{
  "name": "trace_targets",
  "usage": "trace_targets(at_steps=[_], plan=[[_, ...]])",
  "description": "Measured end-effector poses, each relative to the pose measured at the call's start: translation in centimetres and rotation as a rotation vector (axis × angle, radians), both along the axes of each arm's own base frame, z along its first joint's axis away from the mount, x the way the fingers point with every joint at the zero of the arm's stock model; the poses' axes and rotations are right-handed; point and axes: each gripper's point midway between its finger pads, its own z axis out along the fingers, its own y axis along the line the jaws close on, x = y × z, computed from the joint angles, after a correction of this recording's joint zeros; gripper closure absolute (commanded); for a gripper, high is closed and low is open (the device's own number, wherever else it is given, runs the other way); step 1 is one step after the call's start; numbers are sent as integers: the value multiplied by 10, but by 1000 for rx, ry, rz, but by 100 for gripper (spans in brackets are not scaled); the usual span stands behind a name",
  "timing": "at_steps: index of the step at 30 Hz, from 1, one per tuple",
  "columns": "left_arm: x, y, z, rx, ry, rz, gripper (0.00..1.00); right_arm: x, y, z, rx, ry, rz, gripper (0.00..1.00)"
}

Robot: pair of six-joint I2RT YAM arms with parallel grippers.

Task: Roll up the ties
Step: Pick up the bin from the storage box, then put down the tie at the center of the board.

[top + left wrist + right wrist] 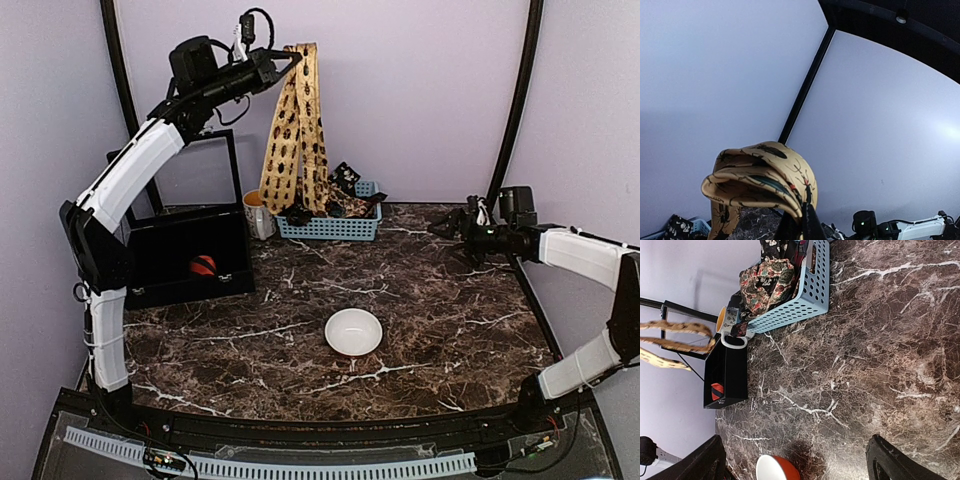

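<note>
Mustard-tan tie (295, 130) with dark insect prints, folded double in the clamped left end effector (290, 57), hangs high, both strands reaching the pale blue basket (330, 228), where dark patterned ties (348, 190) lie bunched.

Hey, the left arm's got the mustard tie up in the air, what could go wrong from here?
1. The mustard tie hangs doubled from the shut left gripper; a loose layer might slip free.
2. Its ends dangle at the blue basket, beside the mug, and might snag there.
</note>
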Motion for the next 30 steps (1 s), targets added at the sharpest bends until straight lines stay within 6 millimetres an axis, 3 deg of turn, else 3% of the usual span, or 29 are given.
trace_targets(at_steps=[5,7,9,11,13,18,19,20,22,30], plan=[[-34,11,41,-20,-85,-20,98,2,3,-5,4,9,10,2],[-42,7,41,-3,-97,-32,87,1,4,-6,6,13,16,2],[-48,-5,26,41,-82,-48,72,1,5,-6,8,12,19,3],[-52,-22,2,109,-58,-66,57,1,5,-6,9,11,21,3],[-58,-46,-37,204,-9,-84,42,1,5,-6,8,10,22,3],[-91,-101,-159,517,126,-166,29,1,5,-7,3,10,26,3],[-100,-109,-180,573,148,-186,24,0,5,-7,1,10,27,3],[-109,-113,-203,633,175,-207,12,0,5,-8,0,12,29,3],[-118,-113,-229,707,204,-232,6,-1,5,-9,-3,13,31,3],[-122,-86,-301,867,314,-237,9,-1,10,-21,-15,36,57,2]])
